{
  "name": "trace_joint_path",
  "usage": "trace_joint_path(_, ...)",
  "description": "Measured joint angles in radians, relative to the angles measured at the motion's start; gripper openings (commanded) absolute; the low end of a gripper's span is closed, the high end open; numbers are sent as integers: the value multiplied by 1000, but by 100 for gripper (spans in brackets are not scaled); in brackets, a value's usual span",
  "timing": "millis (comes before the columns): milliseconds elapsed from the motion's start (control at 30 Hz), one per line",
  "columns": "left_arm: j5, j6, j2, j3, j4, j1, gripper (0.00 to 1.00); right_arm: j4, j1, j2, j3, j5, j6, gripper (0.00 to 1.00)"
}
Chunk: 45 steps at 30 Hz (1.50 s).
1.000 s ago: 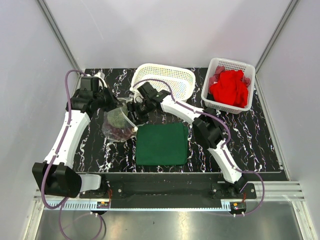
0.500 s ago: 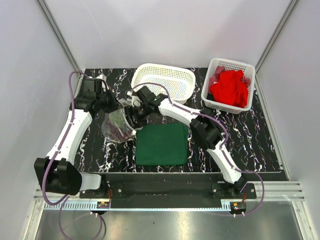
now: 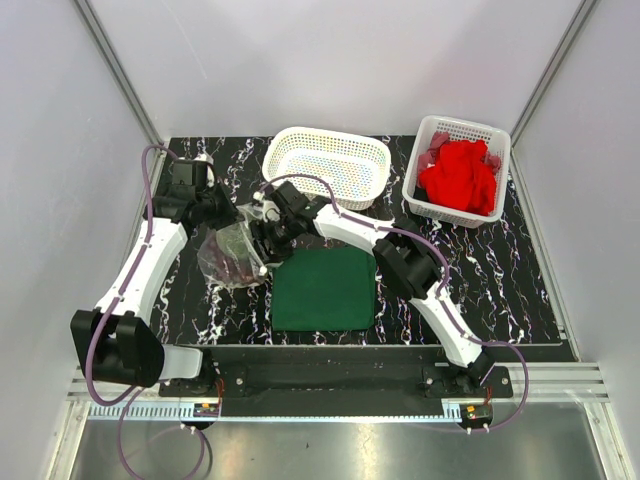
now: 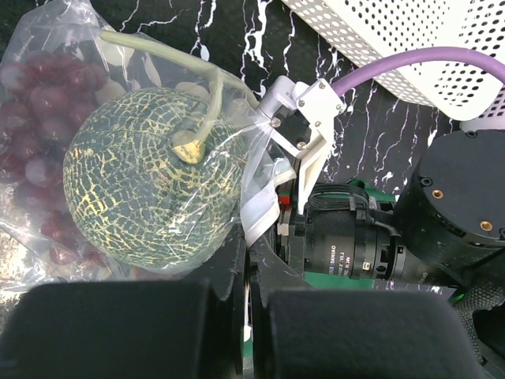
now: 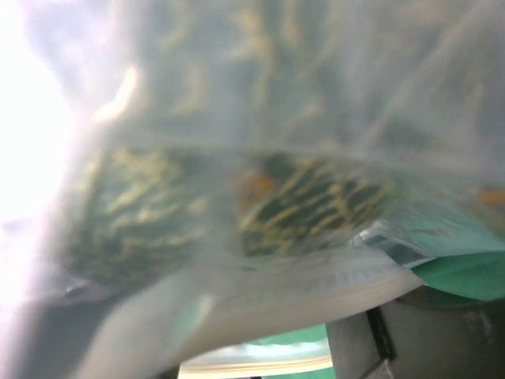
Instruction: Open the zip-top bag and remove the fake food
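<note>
The zip-top bag (image 3: 228, 258) lies left of the green cloth, its mouth lifted. It holds the fake food: a netted green melon (image 4: 146, 189) and dark red grapes (image 4: 35, 87). My left gripper (image 3: 226, 212) is shut on the bag's white top strip, which is pinched between the jaws in the left wrist view (image 4: 248, 264). My right gripper (image 3: 262, 238) is at the bag's mouth from the right. In the right wrist view (image 5: 252, 351) its jaws stand apart, with the blurred bag lip (image 5: 260, 288) across them and the melon (image 5: 300, 205) close behind.
A dark green cloth (image 3: 323, 288) lies on the black marbled table (image 3: 480, 280) just right of the bag. An empty white lattice basket (image 3: 326, 165) stands behind the right gripper. A second basket (image 3: 500, 150) holding a red cloth (image 3: 458, 177) is at the back right.
My right gripper has moved down and slightly nearer, up to the bag's mouth. The bag has shifted slightly left with my left gripper still holding its top.
</note>
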Motion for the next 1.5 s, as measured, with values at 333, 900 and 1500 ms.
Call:
trace_joint_path(333, -16, -9, 0, 0, 9, 0, 0, 144, 0, 0, -68, -52, 69, 24)
trace_joint_path(900, -34, 10, -56, -1, 7, 7, 0, 125, -22, -124, -97, -14, 86, 9)
trace_joint_path(1500, 20, -23, -45, 53, -4, 11, 0, 90, -117, -80, 221, 113, 336, 19)
